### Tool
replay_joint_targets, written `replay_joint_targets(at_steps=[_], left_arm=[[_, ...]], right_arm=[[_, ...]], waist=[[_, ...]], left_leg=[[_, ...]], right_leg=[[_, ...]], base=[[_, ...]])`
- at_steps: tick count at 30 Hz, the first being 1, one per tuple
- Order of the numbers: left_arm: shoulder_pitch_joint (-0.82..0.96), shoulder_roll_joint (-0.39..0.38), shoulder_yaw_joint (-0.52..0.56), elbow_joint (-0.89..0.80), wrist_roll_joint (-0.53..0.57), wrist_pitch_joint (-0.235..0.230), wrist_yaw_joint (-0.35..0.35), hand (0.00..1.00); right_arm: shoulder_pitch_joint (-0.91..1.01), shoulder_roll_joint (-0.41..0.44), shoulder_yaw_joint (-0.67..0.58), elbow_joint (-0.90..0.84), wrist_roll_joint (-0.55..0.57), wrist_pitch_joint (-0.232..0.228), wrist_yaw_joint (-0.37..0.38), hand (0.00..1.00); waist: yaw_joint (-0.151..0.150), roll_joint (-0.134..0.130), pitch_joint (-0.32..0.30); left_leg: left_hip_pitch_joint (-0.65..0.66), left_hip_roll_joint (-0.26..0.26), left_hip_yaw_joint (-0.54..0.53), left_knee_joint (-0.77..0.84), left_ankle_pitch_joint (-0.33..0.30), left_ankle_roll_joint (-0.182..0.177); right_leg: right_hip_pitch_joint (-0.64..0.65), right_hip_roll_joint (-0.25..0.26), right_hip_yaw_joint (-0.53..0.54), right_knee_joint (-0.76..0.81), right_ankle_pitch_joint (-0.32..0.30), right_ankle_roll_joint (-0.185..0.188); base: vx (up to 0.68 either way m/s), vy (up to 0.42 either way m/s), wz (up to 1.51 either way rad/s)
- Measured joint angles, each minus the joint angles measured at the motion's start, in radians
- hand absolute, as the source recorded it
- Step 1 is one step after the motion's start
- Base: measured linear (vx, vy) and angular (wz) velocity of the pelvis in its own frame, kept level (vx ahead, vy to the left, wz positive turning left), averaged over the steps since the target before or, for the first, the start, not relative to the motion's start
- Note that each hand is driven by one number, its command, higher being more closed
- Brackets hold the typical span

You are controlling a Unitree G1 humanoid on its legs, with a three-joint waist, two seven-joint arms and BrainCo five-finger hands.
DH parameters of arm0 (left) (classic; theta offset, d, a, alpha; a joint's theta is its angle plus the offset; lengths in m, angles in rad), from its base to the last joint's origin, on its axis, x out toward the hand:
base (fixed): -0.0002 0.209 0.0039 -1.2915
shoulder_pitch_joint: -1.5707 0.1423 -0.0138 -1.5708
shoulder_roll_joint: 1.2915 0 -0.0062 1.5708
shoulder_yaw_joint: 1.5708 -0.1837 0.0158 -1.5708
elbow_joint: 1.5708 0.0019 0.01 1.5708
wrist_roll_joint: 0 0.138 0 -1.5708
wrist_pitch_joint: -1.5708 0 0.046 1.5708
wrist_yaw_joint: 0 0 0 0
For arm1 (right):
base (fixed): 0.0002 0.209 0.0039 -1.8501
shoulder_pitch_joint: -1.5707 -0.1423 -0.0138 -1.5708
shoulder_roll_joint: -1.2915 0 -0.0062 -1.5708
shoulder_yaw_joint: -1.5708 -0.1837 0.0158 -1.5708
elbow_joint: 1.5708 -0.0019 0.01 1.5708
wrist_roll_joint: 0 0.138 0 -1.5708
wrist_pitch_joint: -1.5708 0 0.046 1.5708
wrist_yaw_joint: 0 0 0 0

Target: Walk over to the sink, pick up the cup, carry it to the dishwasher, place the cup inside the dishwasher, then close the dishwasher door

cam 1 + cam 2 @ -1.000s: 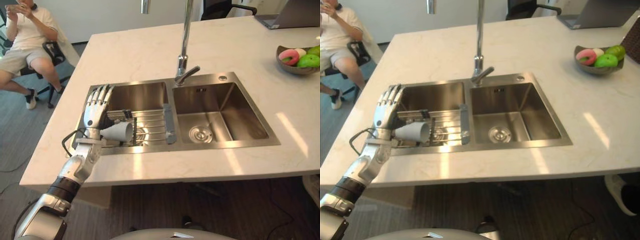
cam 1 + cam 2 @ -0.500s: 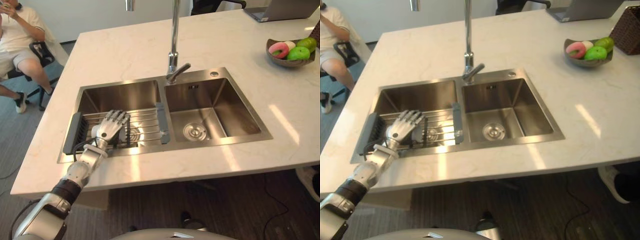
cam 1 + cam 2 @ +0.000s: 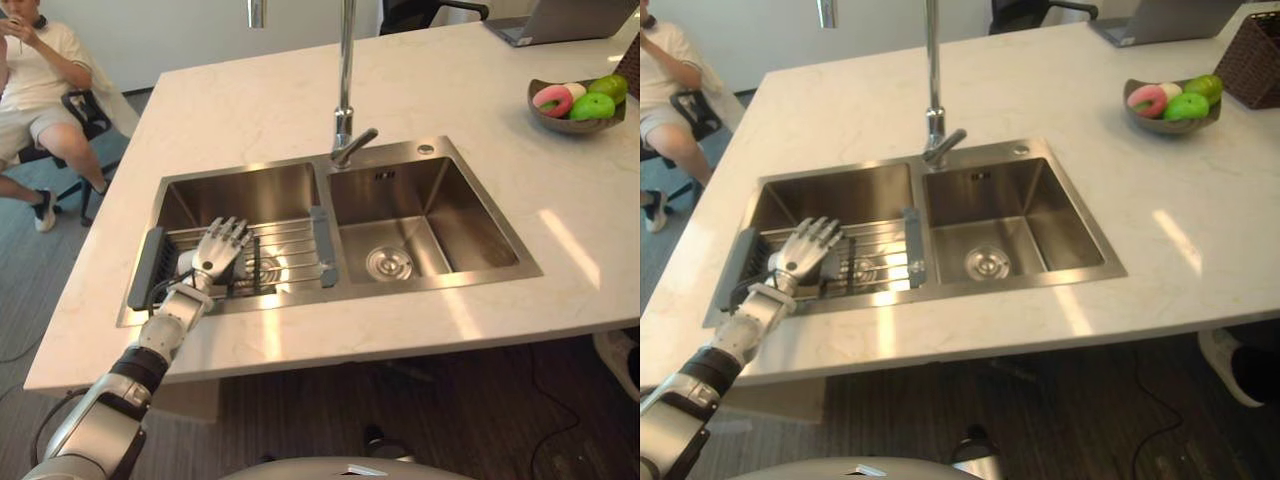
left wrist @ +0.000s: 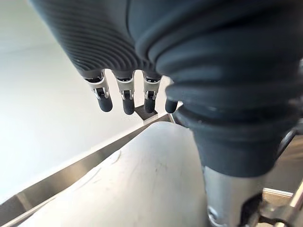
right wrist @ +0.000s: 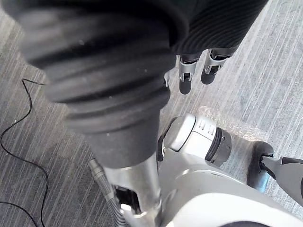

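My left hand [image 3: 220, 252] lies over the wire rack [image 3: 290, 250] in the left basin of the steel sink [image 3: 430, 215], palm down on top of the white cup. The cup [image 4: 142, 179] shows in the left wrist view as a pale rounded surface just under the hand. The fingers [image 4: 125, 97] are stretched out above it with a small gap, not wrapped round it. From the head views the hand hides almost all of the cup. My right hand [image 5: 191, 71] hangs low over the grey floor, fingers relaxed and holding nothing.
A tall faucet [image 3: 345, 90] rises behind the sink divider. On the pale countertop sit a fruit bowl [image 3: 575, 100], a laptop [image 3: 560, 20] and a wicker basket [image 3: 1252, 60] at the far right. A person [image 3: 40, 80] sits on a chair at the far left.
My left hand, upright beside the lying cup a second ago, has dropped onto it and now covers it. The camera has shifted, with the sink a little further left in view.
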Motion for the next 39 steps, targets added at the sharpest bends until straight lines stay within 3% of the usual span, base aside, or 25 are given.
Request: replay_joint_targets(at_steps=[11,14,18,21,27,28,34,39], left_arm=[[-0.035,0.004,0.002,0.059,-0.332,0.007,-0.178,0.0],[-0.04,0.013,0.002,0.061,-0.433,0.002,-0.254,0.0],[-0.043,0.017,0.001,0.061,-0.49,-0.02,-0.286,0.0],[-0.056,0.022,-0.002,0.079,-0.542,-0.033,-0.348,0.0],[-0.056,0.021,-0.009,0.065,-0.6,-0.038,-0.371,0.0],[-0.056,0.022,-0.011,0.06,-0.608,-0.038,-0.381,1.0],[-0.062,0.037,-0.046,0.023,-0.649,-0.047,-0.481,1.0],[-0.062,0.038,-0.053,0.008,-0.657,-0.048,-0.512,1.0]], right_arm=[[-0.011,-0.021,0.068,0.001,0.003,0.014,-0.022,0.0],[-0.014,-0.023,0.072,0.001,0.011,0.022,-0.024,0.0],[-0.021,-0.026,0.079,0.002,0.012,0.024,-0.034,0.0],[-0.028,-0.031,0.088,0.002,0.012,0.027,-0.037,0.0],[-0.028,-0.031,0.088,0.003,0.012,0.023,-0.037,0.0],[-0.028,-0.031,0.088,0.003,0.012,0.022,-0.037,0.0],[-0.028,-0.031,0.087,0.003,0.012,0.018,-0.037,0.0],[-0.028,-0.031,0.086,0.002,0.012,0.017,-0.039,0.0]], waist=[[0.001,0.0,-0.001],[0.0,0.0,-0.002],[0.0,-0.001,-0.003],[-0.005,-0.001,-0.003],[-0.007,-0.001,-0.003],[-0.007,-0.002,-0.004],[-0.006,0.0,-0.014],[-0.013,0.001,-0.019]], left_leg=[[0.0,-0.001,0.0,0.0,0.0,0.003],[0.0,-0.003,0.0,0.0,0.0,0.005],[0.0,-0.006,-0.001,0.0,0.0,0.006],[0.0,-0.012,-0.001,0.0,-0.002,0.009],[0.0,-0.018,-0.002,0.0,-0.004,0.012],[0.0,-0.018,-0.002,0.0,-0.004,0.012],[0.0,-0.018,-0.003,0.0,-0.004,0.012],[0.0,-0.017,-0.003,0.0,-0.004,0.012]], right_leg=[[0.0,-0.001,0.0,0.0,-0.001,0.0],[0.0,-0.002,-0.001,0.0,-0.001,0.0],[0.0,-0.004,-0.002,0.0,-0.002,0.001],[0.0,-0.01,-0.003,0.0,-0.003,0.003],[0.001,-0.017,-0.006,0.0,-0.005,0.006],[0.001,-0.017,-0.006,0.0,-0.005,0.006],[0.001,-0.018,-0.008,0.0,-0.006,0.008],[0.001,-0.018,-0.012,0.0,-0.008,0.011]], base=[[0.0,0.0,0.0],[0.0,0.0,0.0],[0.0,0.0,0.0],[0.0,0.0,0.0],[0.0,0.0,0.0],[0.0,0.0,0.0],[0.0,0.0,0.0],[0.0,0.0,0.0]])
